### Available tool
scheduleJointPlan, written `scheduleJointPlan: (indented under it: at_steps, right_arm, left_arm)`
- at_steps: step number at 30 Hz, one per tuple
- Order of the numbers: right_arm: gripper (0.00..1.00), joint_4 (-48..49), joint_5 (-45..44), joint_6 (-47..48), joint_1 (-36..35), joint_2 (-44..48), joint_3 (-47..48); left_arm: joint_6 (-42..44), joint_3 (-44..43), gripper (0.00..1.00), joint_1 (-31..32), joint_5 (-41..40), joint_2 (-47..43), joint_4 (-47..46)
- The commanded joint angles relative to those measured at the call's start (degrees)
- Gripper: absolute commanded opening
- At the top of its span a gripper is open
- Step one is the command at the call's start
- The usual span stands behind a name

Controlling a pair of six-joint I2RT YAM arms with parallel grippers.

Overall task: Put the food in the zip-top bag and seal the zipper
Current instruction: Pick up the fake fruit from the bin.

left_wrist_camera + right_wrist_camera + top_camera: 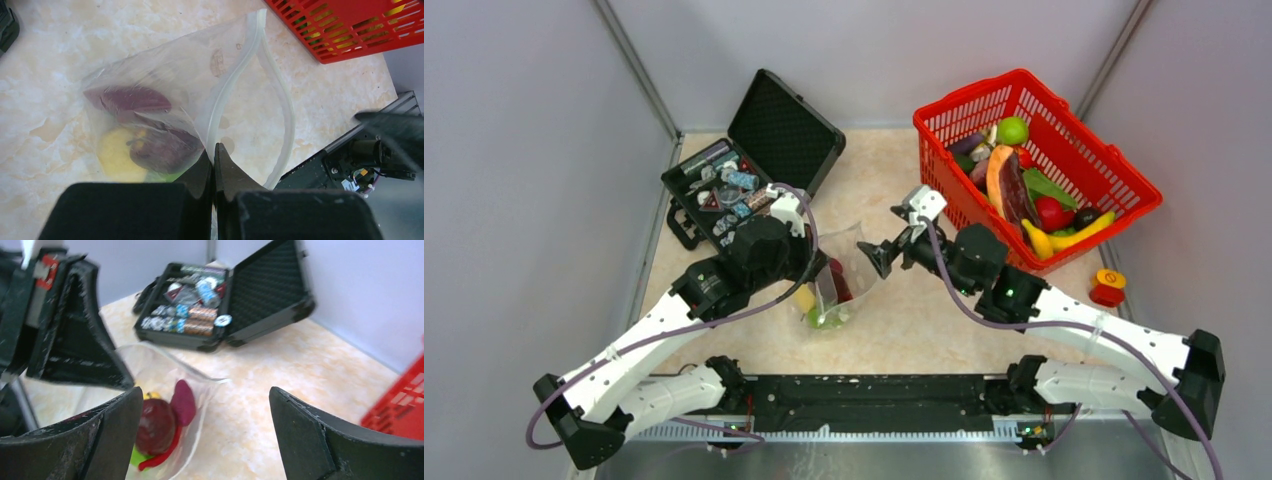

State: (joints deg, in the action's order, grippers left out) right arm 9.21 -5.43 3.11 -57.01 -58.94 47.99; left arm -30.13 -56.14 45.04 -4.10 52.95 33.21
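My left gripper (214, 161) is pinched tight on the bag (165, 70) at its zipper strip (235, 85), with the food (150, 145) inside just beyond the fingertips. My right gripper (205, 396) gapes wide, holding nothing, and the bag's mouth lies below, between its jaws.

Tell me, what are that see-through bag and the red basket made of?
The bag looks like thin clear plastic film: it crinkles, glints, and the food shows through. The basket seems stiff, glossy red plastic, moulded as an open grid.
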Motion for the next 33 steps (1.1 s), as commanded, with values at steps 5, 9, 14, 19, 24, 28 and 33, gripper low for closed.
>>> scheduleJointPlan:
  at_steps: [5, 9, 14, 19, 24, 28, 33]
  right_arm:
    - [0.94, -1.5, -23.2, -0.1, 0.8, 8.5, 3.4]
    - [0.94, -18.3, -24.7, -7.9, 9.3, 8.7, 12.6]
    - [0.95, -32.9, -22.5, -13.3, 23.3, 8.4, 18.8]
    - [0.84, -43.1, -18.0, -14.6, 32.8, 7.6, 21.4]
    - [0.75, -57.7, -13.8, -14.1, 40.6, 2.3, 25.2]
    - [0.66, -60.9, -14.4, -14.0, 45.4, -0.7, 23.9]
    - [0.59, -61.3, -13.9, -13.8, 49.2, -2.6, 24.2]
  left_arm:
    - [0.0, -1.0, 0.0, 0.0, -1.1, -0.6, -2.7]
    - [0.2, -1.2, 0.0, 0.0, -0.8, -0.4, -3.1]
    - [0.3, -0.6, 0.0, 0.0, -0.8, -0.7, -3.0]
    - [0.3, 0.1, 0.0, 0.0, -0.9, -1.6, -3.0]
    - [0.3, 0.2, 0.0, 0.0, -0.8, -2.1, -2.7]
    - [0.1, 1.2, 0.0, 0.0, -0.5, -2.6, -3.6]
    - [0.7, 1.4, 0.0, 0.0, -1.0, -2.9, -2.8]
